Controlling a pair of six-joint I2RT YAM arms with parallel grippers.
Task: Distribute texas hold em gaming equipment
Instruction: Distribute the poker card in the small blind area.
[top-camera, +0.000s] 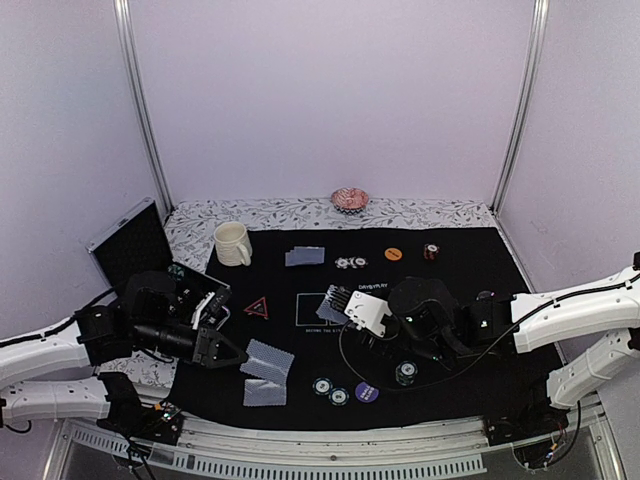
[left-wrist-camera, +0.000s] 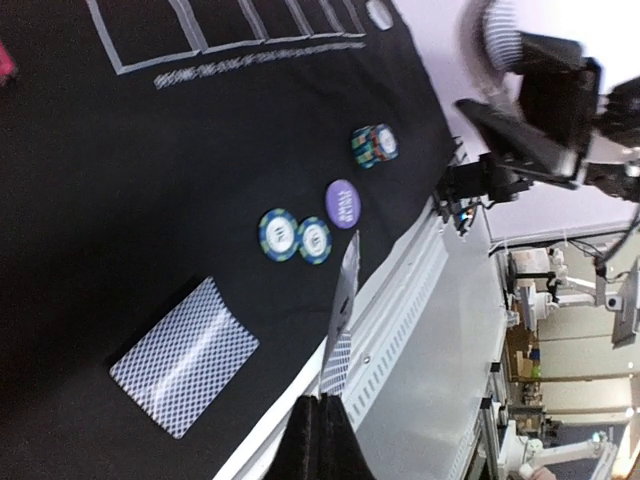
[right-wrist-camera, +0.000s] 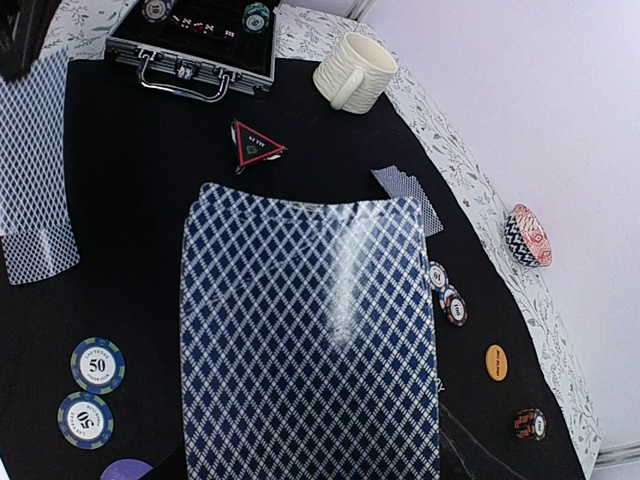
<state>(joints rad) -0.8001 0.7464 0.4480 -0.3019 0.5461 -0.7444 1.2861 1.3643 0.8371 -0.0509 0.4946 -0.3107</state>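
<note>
Currently the left gripper (left-wrist-camera: 322, 402) is pressed together on one blue-backed playing card (left-wrist-camera: 340, 300) and holds it on edge above the black mat (left-wrist-camera: 120, 180), near a second card (left-wrist-camera: 185, 355) lying face down. The right gripper (top-camera: 350, 306) pinches a pack of cards (right-wrist-camera: 310, 340) over the mat's middle. Two striped chips (left-wrist-camera: 296, 237) lie beside the purple button (left-wrist-camera: 342, 203).

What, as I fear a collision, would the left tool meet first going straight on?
Probably the striped chips, just past the card in the left tool; depth is unclear.
</note>
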